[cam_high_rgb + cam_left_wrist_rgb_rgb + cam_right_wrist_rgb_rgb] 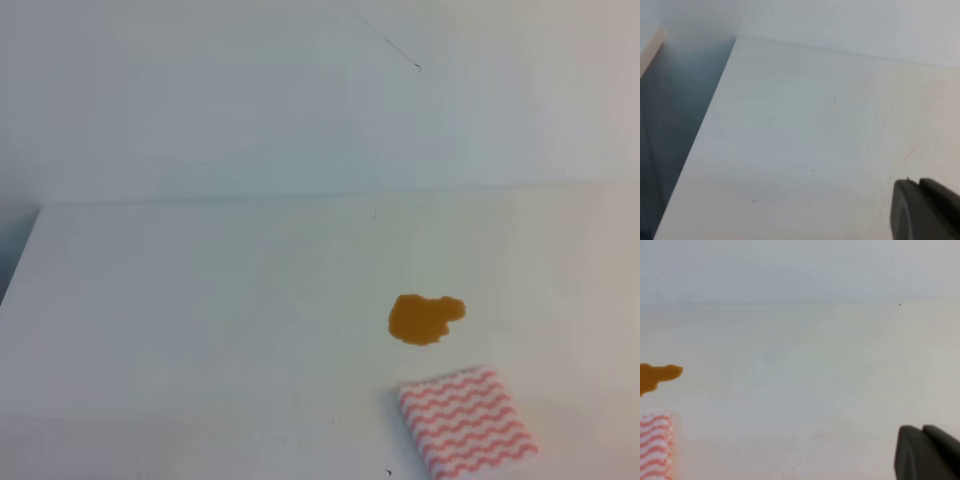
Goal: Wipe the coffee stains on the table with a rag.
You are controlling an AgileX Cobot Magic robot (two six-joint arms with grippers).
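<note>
Rag (467,423) and coffee stains (425,318) lying apart on the surface (200,300).
Each wrist view is cut off at one dark jaw edge; jaw states cannot be told.

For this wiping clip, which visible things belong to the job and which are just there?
Job:
- coffee stains, one amber blotch
- rag, folded, lying just in front of the blotch, apart from it
- table

Just there:
- a few tiny dark specks on the tabletop
- plain wall behind
</note>
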